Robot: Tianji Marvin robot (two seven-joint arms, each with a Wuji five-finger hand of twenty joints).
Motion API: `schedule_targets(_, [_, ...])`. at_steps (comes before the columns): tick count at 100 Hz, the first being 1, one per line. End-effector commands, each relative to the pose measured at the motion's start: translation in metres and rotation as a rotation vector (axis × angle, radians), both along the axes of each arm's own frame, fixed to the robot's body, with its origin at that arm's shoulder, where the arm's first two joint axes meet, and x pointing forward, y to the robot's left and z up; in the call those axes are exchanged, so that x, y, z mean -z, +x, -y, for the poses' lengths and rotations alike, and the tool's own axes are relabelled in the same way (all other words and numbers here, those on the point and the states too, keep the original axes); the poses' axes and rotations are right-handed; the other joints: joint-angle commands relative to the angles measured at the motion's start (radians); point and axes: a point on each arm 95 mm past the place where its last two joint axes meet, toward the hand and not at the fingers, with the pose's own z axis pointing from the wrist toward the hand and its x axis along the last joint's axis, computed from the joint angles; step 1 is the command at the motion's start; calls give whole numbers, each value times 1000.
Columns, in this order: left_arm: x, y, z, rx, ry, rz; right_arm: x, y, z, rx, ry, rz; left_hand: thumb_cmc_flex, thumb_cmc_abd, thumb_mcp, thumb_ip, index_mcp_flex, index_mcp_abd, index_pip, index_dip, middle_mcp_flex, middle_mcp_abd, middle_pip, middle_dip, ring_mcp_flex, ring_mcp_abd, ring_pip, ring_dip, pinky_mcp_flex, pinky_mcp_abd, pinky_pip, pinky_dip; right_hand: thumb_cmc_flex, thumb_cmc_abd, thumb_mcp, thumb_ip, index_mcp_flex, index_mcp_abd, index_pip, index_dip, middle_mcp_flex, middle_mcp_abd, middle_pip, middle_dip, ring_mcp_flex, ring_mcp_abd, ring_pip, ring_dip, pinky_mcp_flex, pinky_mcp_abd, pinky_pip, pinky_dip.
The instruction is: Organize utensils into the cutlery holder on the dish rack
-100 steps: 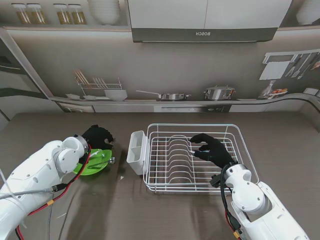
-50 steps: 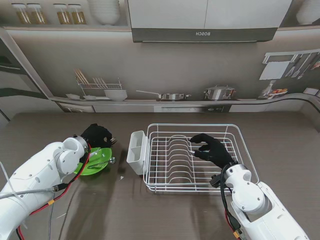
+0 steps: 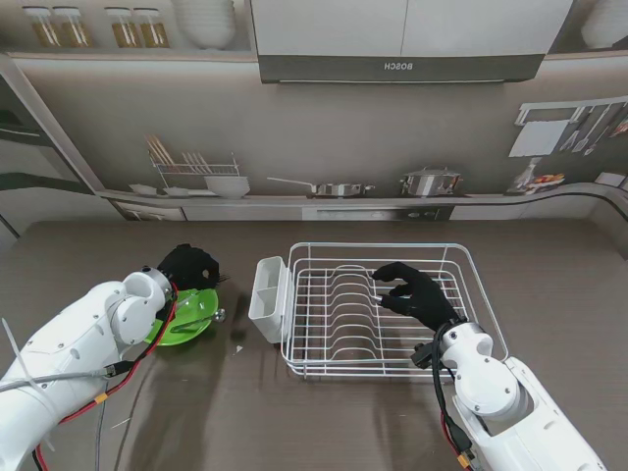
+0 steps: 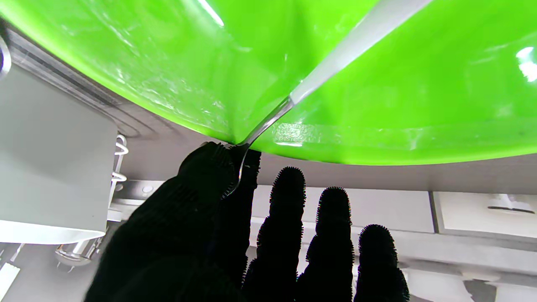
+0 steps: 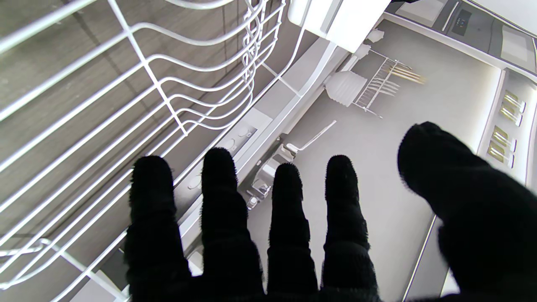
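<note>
Left hand (image 4: 218, 197) drawn slightly nearer, pinching utensil (image 4: 268, 121) tip at green plate (image 3: 191, 319); thin, stiff, slippery metal; right hand (image 3: 417, 292) open.

You see both hands in black knit gloves — the left hand (image 3: 189, 267) and the right hand (image 3: 414, 291). Under the left hand's fingers sits a bright, glossy green plate (image 3: 188, 319), and the utensil (image 4: 335, 52) pinched at its rim is pale silver. Beneath the right hand the rack (image 3: 471, 265) is white wire — its holder (image 3: 267, 299) plain white. The table (image 3: 549, 285) is streaked grey-brown.
</note>
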Motion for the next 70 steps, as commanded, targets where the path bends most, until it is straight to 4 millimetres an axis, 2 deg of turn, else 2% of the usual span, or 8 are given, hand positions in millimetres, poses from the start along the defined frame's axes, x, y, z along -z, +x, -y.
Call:
schedule_targets(1, [3, -1, 2, 5, -3, -13, 2, -2, -4, -14, 3, -14, 55, 20, 19, -17, 39, -8, 76, 23, 29, -16, 21, 21, 17, -15, 27, 13, 7, 1, 10, 10, -30, 21, -2, 21, -14, -4, -5, -23, -4, 4, -10, -10, -8, -17, 9, -2, -10, -40, -2, 13])
schedule_targets(13, [3, -1, 1, 5, -8, -7, 2, -2, -4, -14, 4, -15, 59, 24, 22, -19, 33, 2, 99, 37, 37, -18, 36, 38, 24, -17, 37, 15, 11, -7, 26, 11, -30, 24, -2, 21, -15, -2, -6, -23, -4, 4, -10, -10, -8, -18, 9, -3, -11, -40, -2, 13])
schedule_targets(16, [3, -1, 0, 4, -10, -5, 2, -2, -4, -14, 4, -16, 61, 25, 21, -20, 32, 4, 103, 36, 37, -16, 43, 55, 25, -16, 41, 15, 0, -7, 52, 14, -31, 25, -2, 21, -15, -3, -6, -23, -3, 3, -10, -10, -7, -17, 10, -2, -12, -40, -3, 13])
schedule_targets(20, [3, -1, 0, 2, -14, -2, 3, -2, -4, -14, 4, -16, 63, 26, 18, -19, 29, 6, 110, 39, 41, -15, 32, 87, 25, -15, 43, 12, -18, -10, 104, -10, -31, 27, -2, 22, -16, -5, -6, -23, -2, 4, -9, -10, -8, -16, 9, -2, -11, -41, -3, 13])
schedule_targets(30, [1, -2, -1, -1, -19, 3, 3, -2, -4, -14, 4, -18, 62, 26, 23, -21, 27, 10, 117, 47, 44, -17, 38, 114, 28, -15, 44, 12, -83, -22, 256, -4, -31, 29, -2, 22, -16, -2, -6, -23, -3, 3, -9, -10, -7, -18, 10, -2, -11, -41, -2, 14])
schedule_targets(32, [1, -2, -2, -1, -20, 3, 3, -2, -4, -14, 4, -18, 63, 25, 23, -21, 27, 11, 117, 47, 46, -17, 35, 119, 28, -15, 44, 12, -101, -24, 314, -58, -31, 31, -2, 22, -16, -3, -6, -23, -4, 4, -10, -10, -7, -18, 10, -2, -11, -41, -2, 14])
schedule_targets(39, [-1, -3, -3, -3, -23, 5, 3, -2, -4, -13, 5, -19, 62, 25, 24, -21, 29, 11, 119, 48, 46, -17, 38, 130, 31, -14, 46, 12, -129, -28, 388, -72, -31, 30, -2, 22, -15, -2, -6, -23, -4, 3, -10, -10, -7, -18, 10, -2, -11, -40, -2, 13])
schedule_targets(70, [-8, -6, -3, -16, -55, 13, 3, -2, -4, -10, 4, -19, 62, 23, 30, -22, 33, 17, 128, 58, 55, -17, 41, 136, 36, -13, 44, 11, -143, -31, 432, -96, -31, 36, -3, 22, -14, 0, -5, -23, -3, 4, -9, -10, -7, -16, 11, -2, -11, -42, -3, 14])
